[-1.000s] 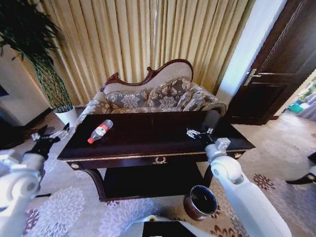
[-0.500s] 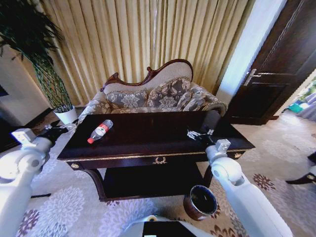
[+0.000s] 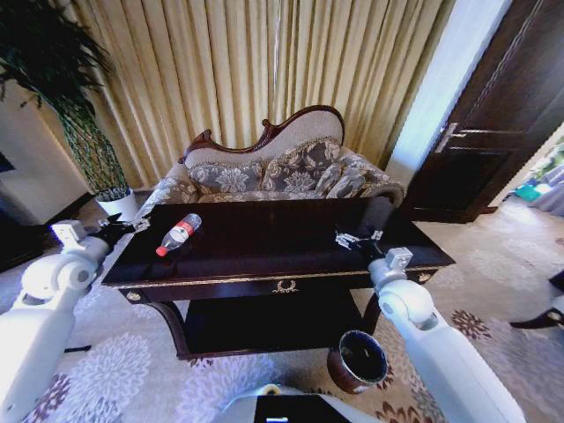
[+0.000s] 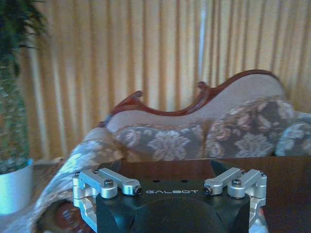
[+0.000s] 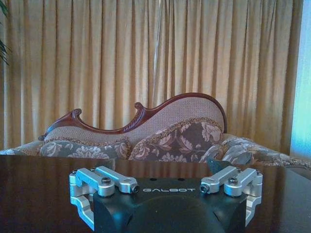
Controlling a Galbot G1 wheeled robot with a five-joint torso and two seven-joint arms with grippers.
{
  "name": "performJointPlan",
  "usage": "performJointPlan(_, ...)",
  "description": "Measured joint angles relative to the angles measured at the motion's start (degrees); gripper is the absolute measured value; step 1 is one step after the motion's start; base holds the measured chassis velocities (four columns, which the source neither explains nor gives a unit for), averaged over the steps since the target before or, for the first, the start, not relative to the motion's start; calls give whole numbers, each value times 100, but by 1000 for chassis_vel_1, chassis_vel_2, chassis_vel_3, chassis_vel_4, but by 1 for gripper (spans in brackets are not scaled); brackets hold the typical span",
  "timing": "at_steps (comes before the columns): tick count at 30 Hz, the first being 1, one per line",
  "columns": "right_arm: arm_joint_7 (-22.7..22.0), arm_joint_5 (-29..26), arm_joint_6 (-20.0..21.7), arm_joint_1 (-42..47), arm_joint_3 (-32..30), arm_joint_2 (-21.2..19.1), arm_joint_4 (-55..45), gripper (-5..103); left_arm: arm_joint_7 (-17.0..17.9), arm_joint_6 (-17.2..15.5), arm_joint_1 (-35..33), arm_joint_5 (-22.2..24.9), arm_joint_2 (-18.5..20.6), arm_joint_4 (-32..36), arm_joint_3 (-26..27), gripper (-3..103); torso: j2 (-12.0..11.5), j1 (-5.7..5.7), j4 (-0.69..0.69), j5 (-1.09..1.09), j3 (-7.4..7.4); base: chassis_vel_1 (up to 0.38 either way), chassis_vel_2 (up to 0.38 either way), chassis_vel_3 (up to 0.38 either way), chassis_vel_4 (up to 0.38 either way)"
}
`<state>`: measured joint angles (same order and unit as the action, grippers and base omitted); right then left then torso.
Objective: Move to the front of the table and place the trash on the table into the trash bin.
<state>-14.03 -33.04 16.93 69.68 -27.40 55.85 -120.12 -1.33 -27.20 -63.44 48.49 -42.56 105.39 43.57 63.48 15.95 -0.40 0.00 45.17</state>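
- Bottle (image 3: pixel 179 233): one, clear with red label and cap, lying on the table (image 3: pixel 264 256) near its left end.
- One trash bin (image 3: pixel 359 359) on the carpet, by the table's right front leg.
- Left gripper (image 3: pixel 130 226) reaches toward the table's left edge; right gripper (image 3: pixel 356 238) hovers above the right half.
- Both grippers' fingers are spread wide.

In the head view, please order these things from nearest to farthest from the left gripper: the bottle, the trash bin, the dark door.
Measured from the left gripper, at the table's left end:
1. The bottle, lying on the tabletop just beside the gripper.
2. The trash bin, on the carpet below the table's right front.
3. The dark door, at the far right of the room.
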Motion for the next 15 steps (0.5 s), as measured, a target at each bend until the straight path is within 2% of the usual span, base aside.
performJointPlan(2,0,-7,-8,-7,-26,-19,26,100,-121,38,112,-9,0,15,-162,100,0,0,-1,0,0,0,0,0,0)
performJointPlan(10,1,-69,-17,-101,-56,-73,87,100,-150,52,425,-13,0,-115,-636,100,0,0,0,0,0,0,0,0,0)
performJointPlan(15,0,-115,-19,-149,-85,-115,138,100,-127,-88,680,-10,-7,-223,-930,100,0,0,0,0,0,0,0,0,0)
